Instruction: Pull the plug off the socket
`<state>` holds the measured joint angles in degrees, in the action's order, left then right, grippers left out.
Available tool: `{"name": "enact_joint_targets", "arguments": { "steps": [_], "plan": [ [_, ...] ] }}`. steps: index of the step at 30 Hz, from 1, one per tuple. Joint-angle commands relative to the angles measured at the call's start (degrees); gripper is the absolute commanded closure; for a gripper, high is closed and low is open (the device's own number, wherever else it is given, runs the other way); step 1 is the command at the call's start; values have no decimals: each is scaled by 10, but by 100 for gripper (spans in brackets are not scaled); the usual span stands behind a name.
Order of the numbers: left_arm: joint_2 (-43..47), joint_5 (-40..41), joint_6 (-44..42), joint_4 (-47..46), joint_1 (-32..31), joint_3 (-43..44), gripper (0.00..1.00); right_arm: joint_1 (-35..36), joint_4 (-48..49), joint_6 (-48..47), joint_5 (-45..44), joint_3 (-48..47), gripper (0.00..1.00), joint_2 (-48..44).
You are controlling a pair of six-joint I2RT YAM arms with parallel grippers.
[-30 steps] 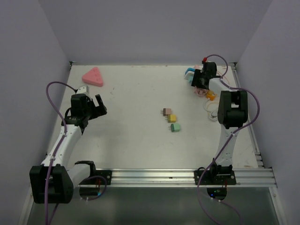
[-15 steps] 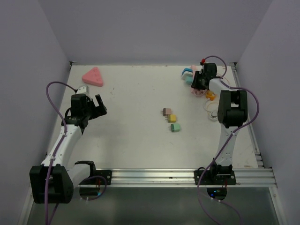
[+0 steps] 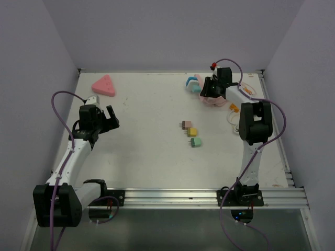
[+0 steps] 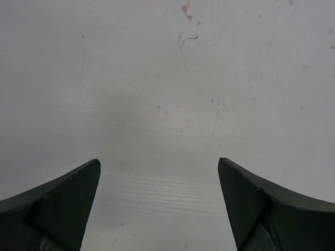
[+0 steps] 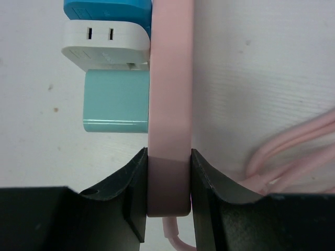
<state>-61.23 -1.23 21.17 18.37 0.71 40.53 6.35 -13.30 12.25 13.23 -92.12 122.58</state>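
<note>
A pink power strip (image 5: 170,94) stands on edge with three plugs in its left face: a blue plug (image 5: 107,9), a white plug (image 5: 104,48) and a teal plug (image 5: 115,102). My right gripper (image 5: 168,172) is shut on the strip's near end. In the top view the right gripper (image 3: 208,90) holds the strip (image 3: 199,83) at the far right of the table, with the plugs (image 3: 192,84) on its left. My left gripper (image 3: 108,118) is open and empty over bare table at the left; in its wrist view the fingers (image 4: 63,198) frame only table.
Three small loose plugs, brown (image 3: 185,124), yellow (image 3: 192,132) and green (image 3: 196,141), lie mid-table. A pink triangular block (image 3: 104,86) sits far left. The strip's pink cord (image 5: 293,151) and a white cable (image 3: 234,125) lie by the right arm.
My right gripper has dragged the power strip with its plugs leftward along the far side of the table. The left arm has not moved.
</note>
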Motion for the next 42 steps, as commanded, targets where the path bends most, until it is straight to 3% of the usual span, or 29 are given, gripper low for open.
{"name": "enact_joint_targets", "arguments": {
  "steps": [1, 11, 18, 22, 23, 27, 30, 33, 36, 42],
  "plan": [
    [1, -1, -17, -6, -1, 19, 2, 41, 23, 10, 39, -57, 100, -60],
    [0, 6, -17, -5, -1, 18, 2, 155, 90, 70, 15, -40, 100, -19],
    [-1, 4, -17, -6, -1, 18, 2, 174, 194, 155, -69, 117, 100, -81],
    [-1, 1, -16, -5, -1, 19, 2, 183, 188, 173, -105, 151, 100, -103],
    [-1, 1, -16, -6, -1, 18, 2, 183, 181, 175, -105, 152, 95, -100],
    [-2, 3, -16, -5, -1, 18, 2, 186, 160, 167, -96, 143, 55, -94],
    [-2, 3, -15, -5, -1, 17, 2, 187, 143, 164, -106, 135, 36, -109],
    [-4, 3, -16, -5, -1, 17, 2, 188, 108, 161, -131, 118, 26, -129],
    [-5, 2, -16, -6, -1, 17, 2, 186, 79, 162, -171, 108, 24, -149],
    [-6, 3, -16, -5, -1, 17, 2, 174, -24, 189, -356, 72, 15, -157]
  ]
}}
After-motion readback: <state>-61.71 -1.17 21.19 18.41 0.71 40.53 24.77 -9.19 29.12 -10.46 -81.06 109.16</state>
